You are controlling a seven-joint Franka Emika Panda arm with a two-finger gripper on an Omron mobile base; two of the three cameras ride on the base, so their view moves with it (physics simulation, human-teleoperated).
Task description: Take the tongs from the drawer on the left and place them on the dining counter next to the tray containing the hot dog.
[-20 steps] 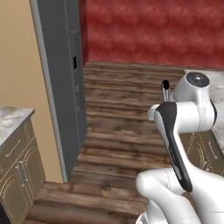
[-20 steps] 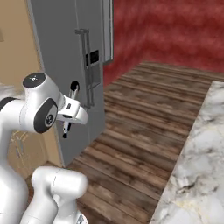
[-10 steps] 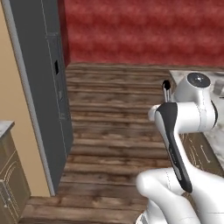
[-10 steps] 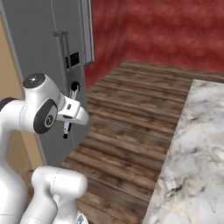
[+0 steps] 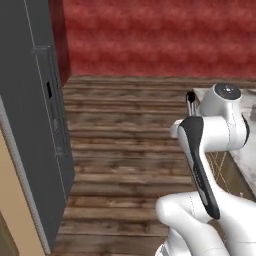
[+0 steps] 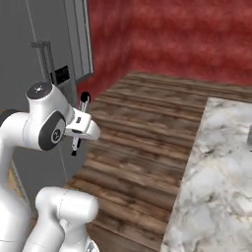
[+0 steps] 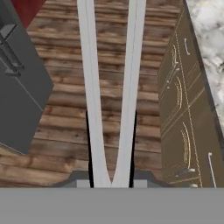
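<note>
Carrying step, I'd say: gripper (image 7: 111,181) clamping jaws on tongs (image 7: 111,87), both silver arms running straight out over wood floor (image 7: 65,127), black tip poking up beside wrist (image 6: 84,98)

Dining counter (image 6: 216,187) lying just right of arm, marble top, tan base with cabinet fronts (image 7: 183,118) facing tongs; grey fridge (image 5: 30,125) well off on far side from counter

Tray, hot dog: can't place them from here

Next, guessing: keep moving along counter till tray turns up, then swing tongs over marble and lower beside it
</note>
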